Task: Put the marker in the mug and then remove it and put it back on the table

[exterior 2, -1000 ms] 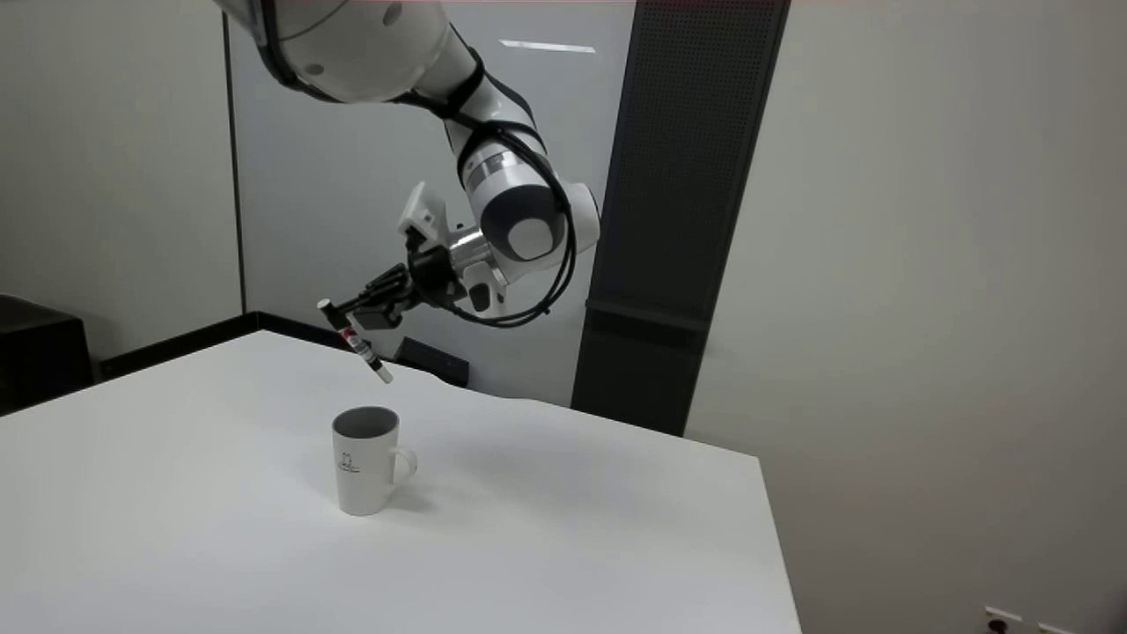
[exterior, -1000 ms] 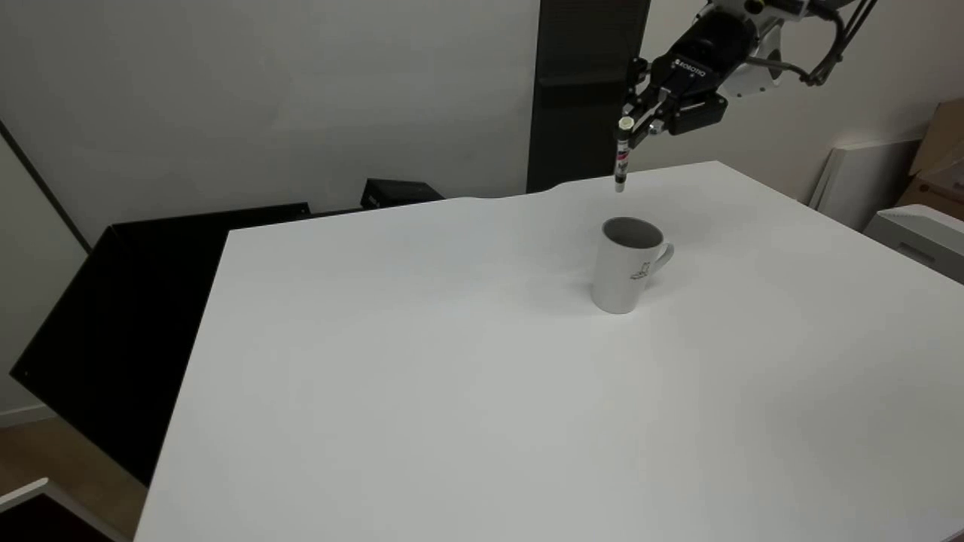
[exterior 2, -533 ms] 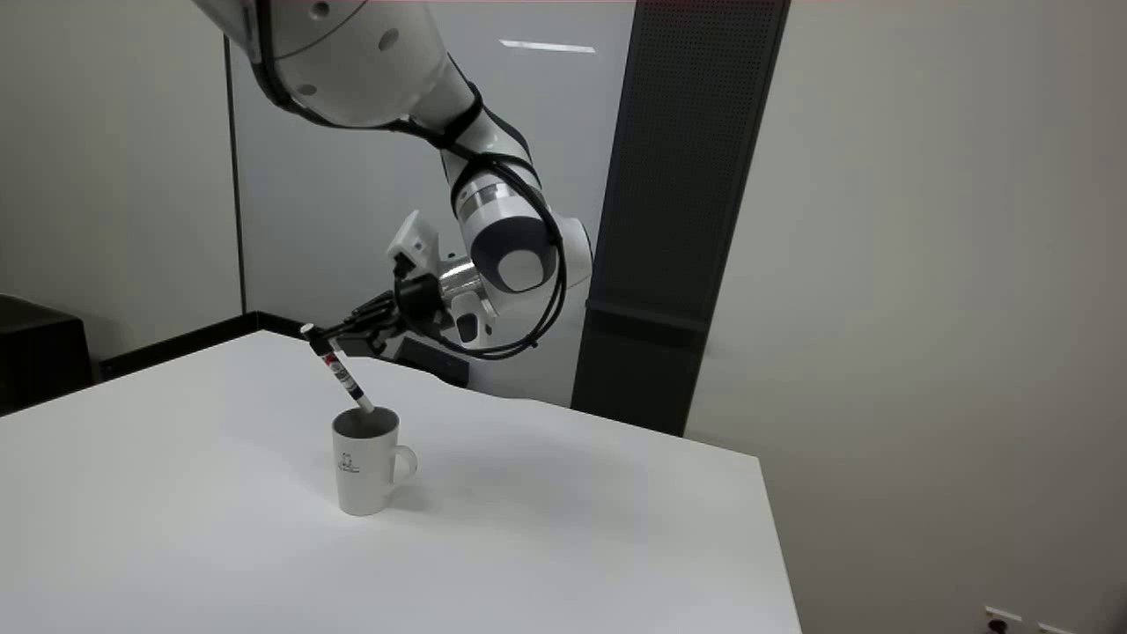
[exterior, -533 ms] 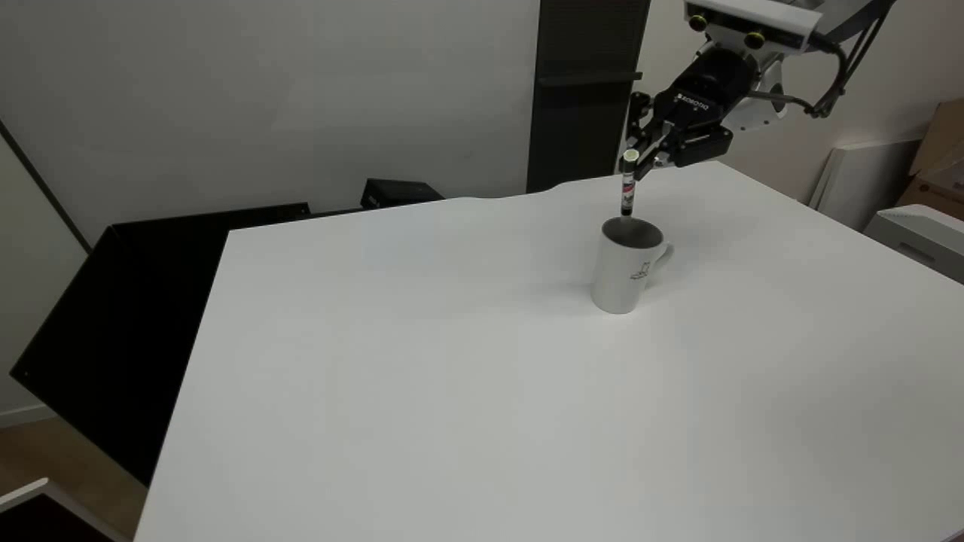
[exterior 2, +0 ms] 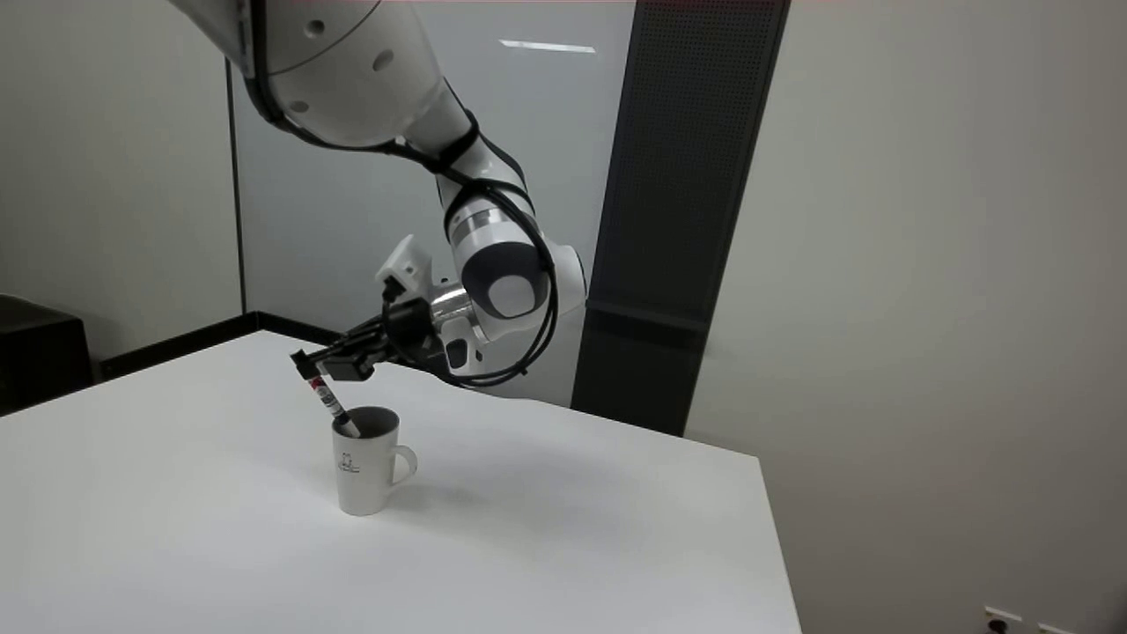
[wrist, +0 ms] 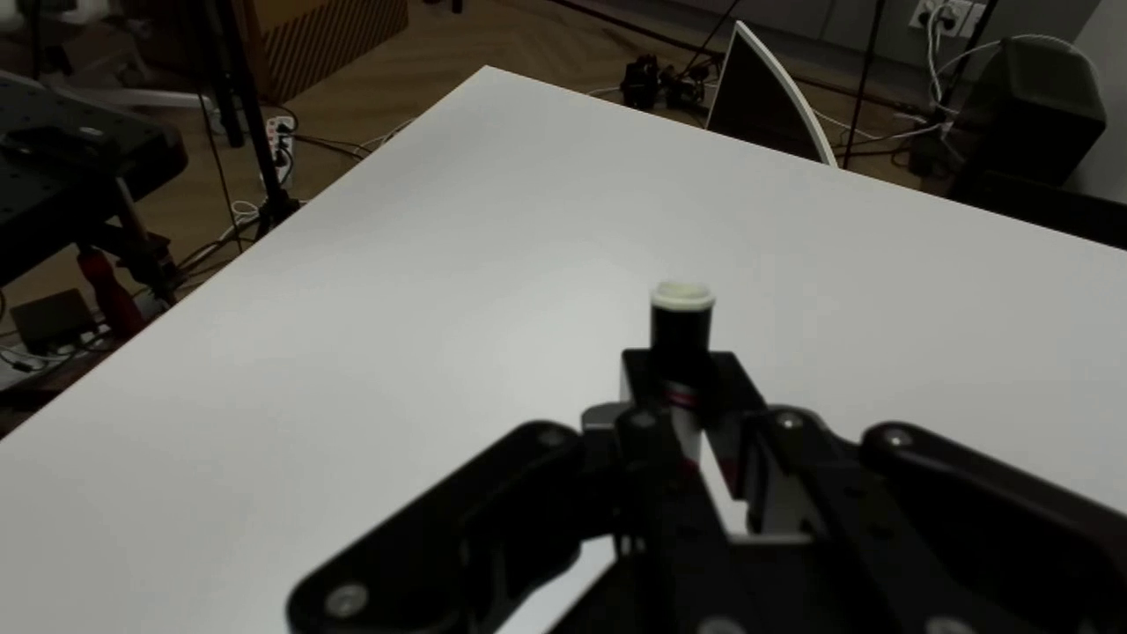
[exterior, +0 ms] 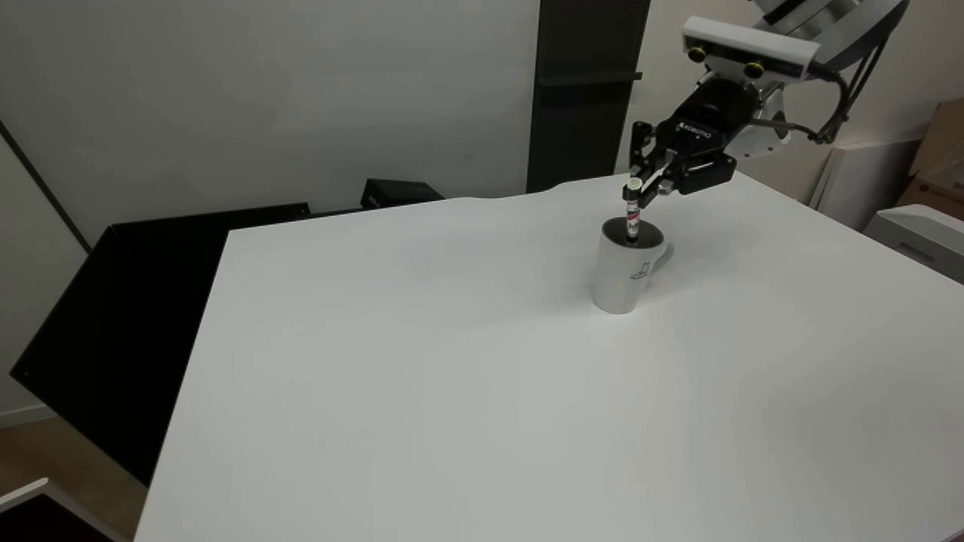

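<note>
Marker (exterior 2: 327, 399) (tilted) partway inside mug (exterior 2: 364, 474)

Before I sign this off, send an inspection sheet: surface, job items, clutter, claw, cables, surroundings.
Surface: white table, flat, one edge partly wavy.
Mug: upright on the table.
Marker: leaning, lower end within the mug's mouth; depth hard to judge.
Clutter: white power strip on the floor in the wrist view.
Claw: closed on the marker near its upper end.
Cables: black cables strapped along the arm, bowing out in a loop; more on the floor.
Surroundings: dark panel beyond the table; brown box near an exterior view's edge.
</note>
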Controlling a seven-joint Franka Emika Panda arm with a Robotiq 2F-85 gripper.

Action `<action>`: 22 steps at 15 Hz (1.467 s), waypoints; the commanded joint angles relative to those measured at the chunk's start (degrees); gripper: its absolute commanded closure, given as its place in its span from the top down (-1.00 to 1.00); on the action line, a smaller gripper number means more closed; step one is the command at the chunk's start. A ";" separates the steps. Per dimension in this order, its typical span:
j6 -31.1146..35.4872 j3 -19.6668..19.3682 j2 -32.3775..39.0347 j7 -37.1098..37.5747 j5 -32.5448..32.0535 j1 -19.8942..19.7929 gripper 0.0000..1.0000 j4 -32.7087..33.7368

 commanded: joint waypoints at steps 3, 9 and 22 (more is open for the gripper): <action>0.80 -1.27 0.65 0.41 0.30 0.90 -0.86 -0.69; 0.62 -1.65 1.28 0.09 -0.61 1.16 0.06 -0.13; -0.67 -1.49 -10.46 -14.30 -17.67 9.55 1.00 -7.81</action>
